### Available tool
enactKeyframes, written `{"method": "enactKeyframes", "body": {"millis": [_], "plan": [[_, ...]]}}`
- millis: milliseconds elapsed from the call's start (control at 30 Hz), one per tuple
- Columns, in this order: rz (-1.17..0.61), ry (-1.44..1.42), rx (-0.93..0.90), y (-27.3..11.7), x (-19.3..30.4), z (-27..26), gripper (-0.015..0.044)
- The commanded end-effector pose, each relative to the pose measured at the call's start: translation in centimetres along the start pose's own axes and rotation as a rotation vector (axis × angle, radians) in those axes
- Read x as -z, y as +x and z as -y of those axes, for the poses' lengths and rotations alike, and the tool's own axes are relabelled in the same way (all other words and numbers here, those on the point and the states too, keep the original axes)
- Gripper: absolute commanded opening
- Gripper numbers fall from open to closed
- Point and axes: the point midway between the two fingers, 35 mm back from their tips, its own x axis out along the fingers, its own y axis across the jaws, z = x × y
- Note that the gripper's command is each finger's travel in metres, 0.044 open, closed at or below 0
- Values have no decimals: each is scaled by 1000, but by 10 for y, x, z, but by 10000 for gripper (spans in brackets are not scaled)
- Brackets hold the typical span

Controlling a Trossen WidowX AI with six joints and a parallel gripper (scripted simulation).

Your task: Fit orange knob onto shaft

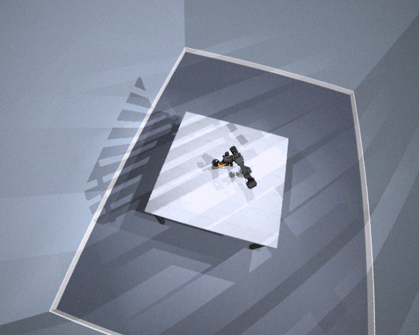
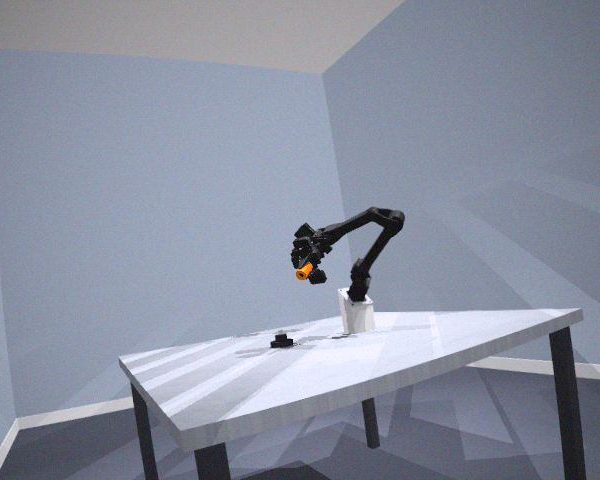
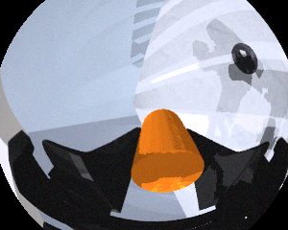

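The orange knob (image 1: pixel 221 165) (image 2: pixel 305 269) (image 3: pixel 164 139) is held high above the table, tilted well off upright. Its end with a dark hole faces the exterior view; the hole's flat side is too small to make out. My gripper (image 2: pixel 309 265) (image 3: pixel 162 132) is shut on the knob, with one finger on each side of it. The black round pedestal (image 1: pixel 215 162) (image 2: pixel 281 342) (image 3: pixel 245 59) stands on the table, lower than the knob and off to its upper right in the wrist view. The silver shaft is barely visible on it, and its flat side cannot be made out.
The pale table (image 1: pixel 202 202) (image 2: pixel 310 377) carries the arm's white base (image 2: pixel 358 316), to the right of the pedestal in the exterior view. The black arm bends over from the base. Striped shadows cross the table and the pedestal area.
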Motion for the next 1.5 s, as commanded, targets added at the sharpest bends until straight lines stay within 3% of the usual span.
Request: {"method": "enactKeyframes", "body": {"millis": [0, 667, 1467], "plan": [[0, -1, 0, 0, 0, 0, 0], [0, -1, 81, 13, 4, 8, 0], [-7, -3, 713, 58, 10, 43, 0]]}}
